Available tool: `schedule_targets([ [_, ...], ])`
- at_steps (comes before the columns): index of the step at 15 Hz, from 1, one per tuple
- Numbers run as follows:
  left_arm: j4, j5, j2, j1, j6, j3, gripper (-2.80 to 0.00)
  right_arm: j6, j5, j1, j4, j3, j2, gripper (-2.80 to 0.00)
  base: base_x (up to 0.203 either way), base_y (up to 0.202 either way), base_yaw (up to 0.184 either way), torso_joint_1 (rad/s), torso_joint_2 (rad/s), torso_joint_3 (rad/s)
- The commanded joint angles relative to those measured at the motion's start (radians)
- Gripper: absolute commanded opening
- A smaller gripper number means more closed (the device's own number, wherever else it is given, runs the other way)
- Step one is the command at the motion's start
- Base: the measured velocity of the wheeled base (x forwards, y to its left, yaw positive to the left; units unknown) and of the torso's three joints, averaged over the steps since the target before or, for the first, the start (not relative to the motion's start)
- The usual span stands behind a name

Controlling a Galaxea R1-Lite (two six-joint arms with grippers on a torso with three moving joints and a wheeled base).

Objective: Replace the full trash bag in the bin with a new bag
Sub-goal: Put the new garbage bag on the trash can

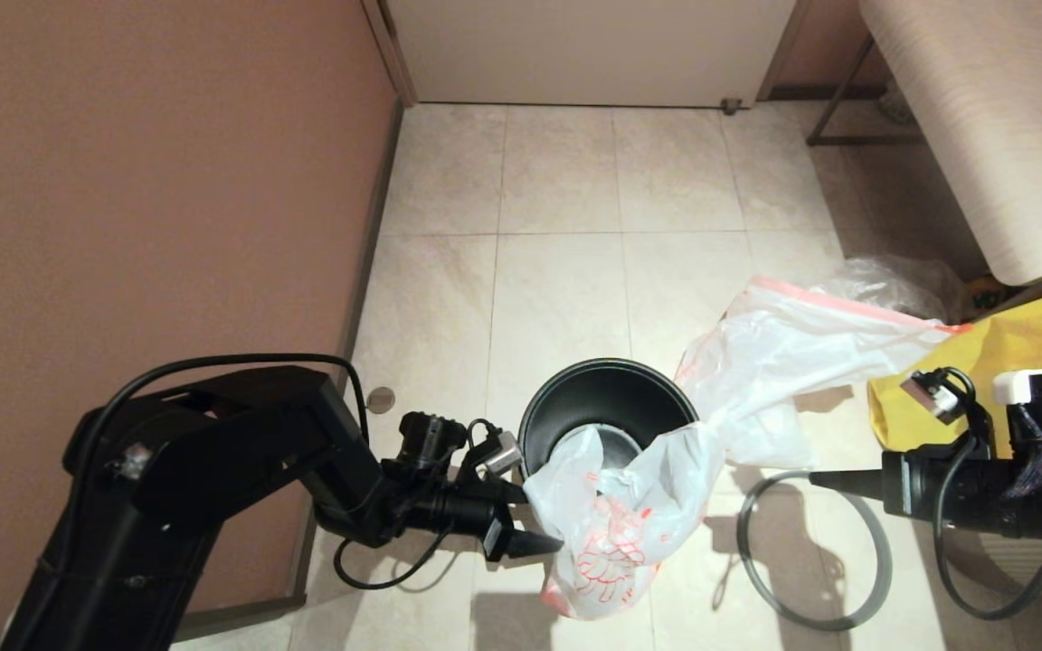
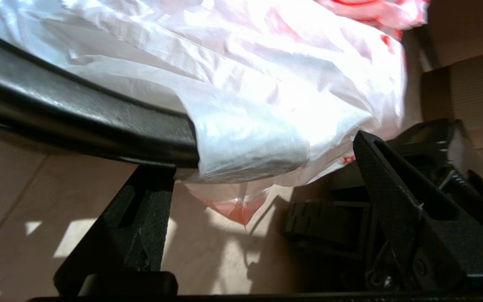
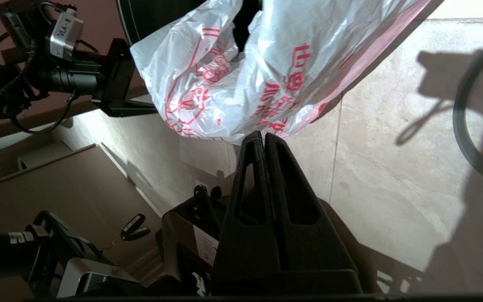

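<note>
Black left gripper (image 1: pixel 535 520): jaws spread wide, grasping nothing; sits at the near-left edge of the bin, one finger (image 2: pixel 138 218) under the bin's rim, the other finger (image 2: pixel 392 188) just beside the hanging plastic.
Right gripper (image 3: pixel 263 138): clenched, fingers pressed flat together with nothing between them; tip well to the right of the draped bag, above the grey ring, not touching the bag; arm low on the right side of the floor.
New bag (image 1: pixel 616 511): translucent white plastic with red cartoon and red lettering, draped over the near rim of the bin, part inside the mouth, part hanging down the outer wall toward the floor; orange-red hem corner visible at its lowest point.
Bin (image 1: pixel 575 398): round, black, upright on the tiled floor (image 1: pixel 557 190); inside mostly bare and dark.
Rest of the new bag (image 1: pixel 801 353): white with orange-red hem band, just right of the bin, joined to the draped part at the rim.
Grey ring (image 1: pixel 815 551): lying flat on the floor, right of the bin.
Yellow tote (image 1: pixel 1009 348): far right, beyond the new bag.
Clear bag (image 1: pixel 901 285): behind the new bag.
</note>
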Motion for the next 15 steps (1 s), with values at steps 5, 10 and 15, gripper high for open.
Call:
schedule_targets([
  [5,-0.006,-0.052,-0.018,-0.007,0.005,0.047,0.00,0.001,0.023,-0.011,-0.053,0.007,0.052,-2.80,0.000,0.000,0.000,0.000,0.00,0.000],
  [10,-0.003,-0.066,-0.028,-0.027,0.008,0.067,0.00,0.000,0.023,-0.012,-0.054,0.007,0.057,-2.80,0.000,0.000,0.000,0.000,0.00,0.000],
  [15,-0.006,-0.067,-0.016,-0.038,0.008,0.061,-2.80,0.001,0.023,-0.015,-0.054,0.005,0.058,-2.80,0.000,0.000,0.000,0.000,0.00,0.000],
])
